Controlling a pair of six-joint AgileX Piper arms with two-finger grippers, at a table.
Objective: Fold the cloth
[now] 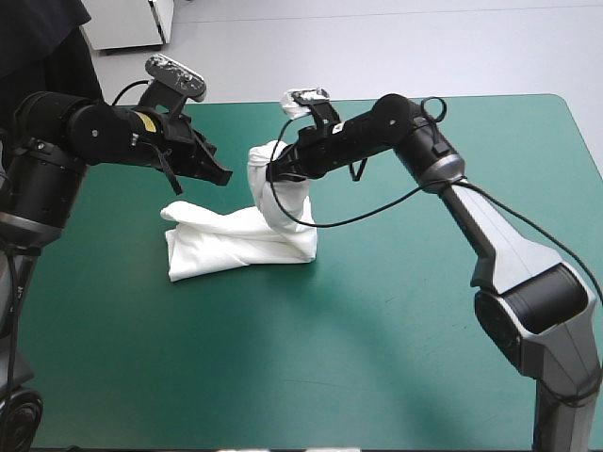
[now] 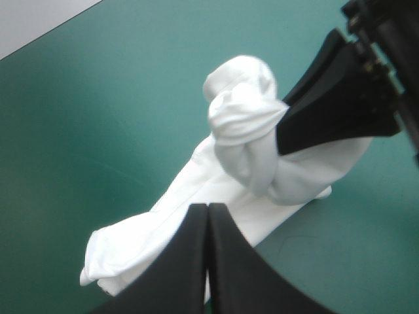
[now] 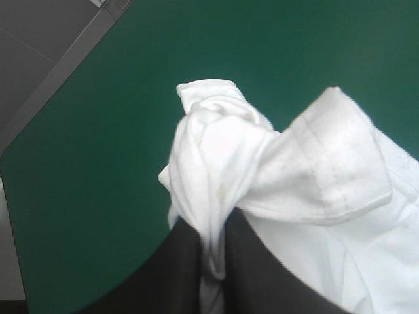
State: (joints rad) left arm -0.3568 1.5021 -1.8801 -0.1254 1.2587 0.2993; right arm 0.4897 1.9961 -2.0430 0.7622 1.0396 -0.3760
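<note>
Mid-fold, my right claw (image 1: pixel 275 173) pinches a raised end of the T-shirt (image 1: pixel 236 247) above the desk (image 1: pixel 396 339), my left claw (image 1: pixel 222 177) closed and empty, so next I should lay that end leftward over the rest.

One T-shirt (image 1: pixel 240 243), two end effectors (image 1: pixel 222 176) (image 1: pixel 273 172) and one table (image 1: pixel 396 358).

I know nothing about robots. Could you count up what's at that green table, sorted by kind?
White T-shirt: 1
Black end effectors: 2 (left end effector shut and empty; right end effector shut on the T-shirt)
Teal-green table: 1
Total: 4
</note>
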